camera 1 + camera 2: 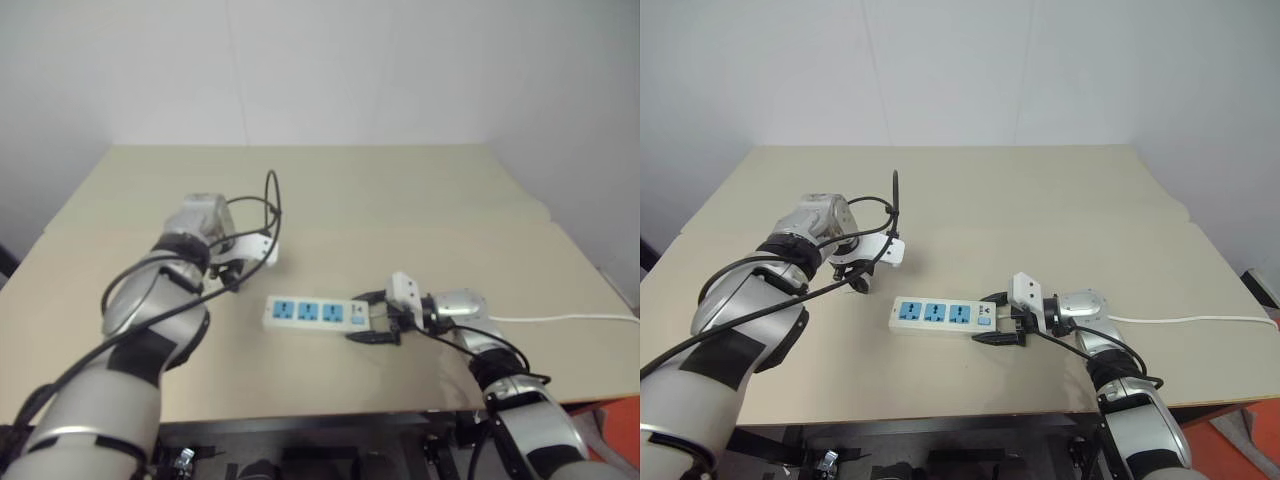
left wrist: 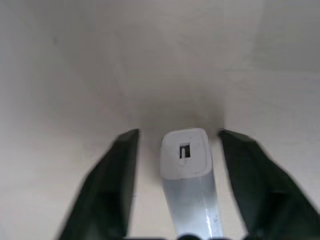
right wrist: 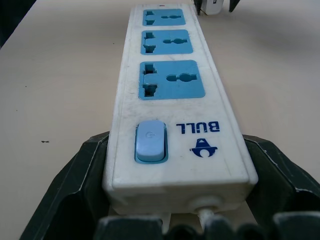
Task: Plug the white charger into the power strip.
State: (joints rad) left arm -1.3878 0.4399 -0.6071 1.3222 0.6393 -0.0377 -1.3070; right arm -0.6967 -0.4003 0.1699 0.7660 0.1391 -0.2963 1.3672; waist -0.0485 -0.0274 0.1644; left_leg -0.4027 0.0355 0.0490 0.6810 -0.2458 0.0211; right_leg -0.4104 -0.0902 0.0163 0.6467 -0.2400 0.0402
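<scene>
My right gripper (image 3: 175,220) clamps the strip (image 1: 305,313) steady; left fingers (image 2: 112,185) straddle the charger (image 2: 184,155), apparently not yet touching.

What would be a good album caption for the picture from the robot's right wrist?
Right gripper steadying the switch end of the power strip on the table.

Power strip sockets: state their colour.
The three sockets of the power strip are blue, set in its white body. Clearest in the right wrist view.
</scene>
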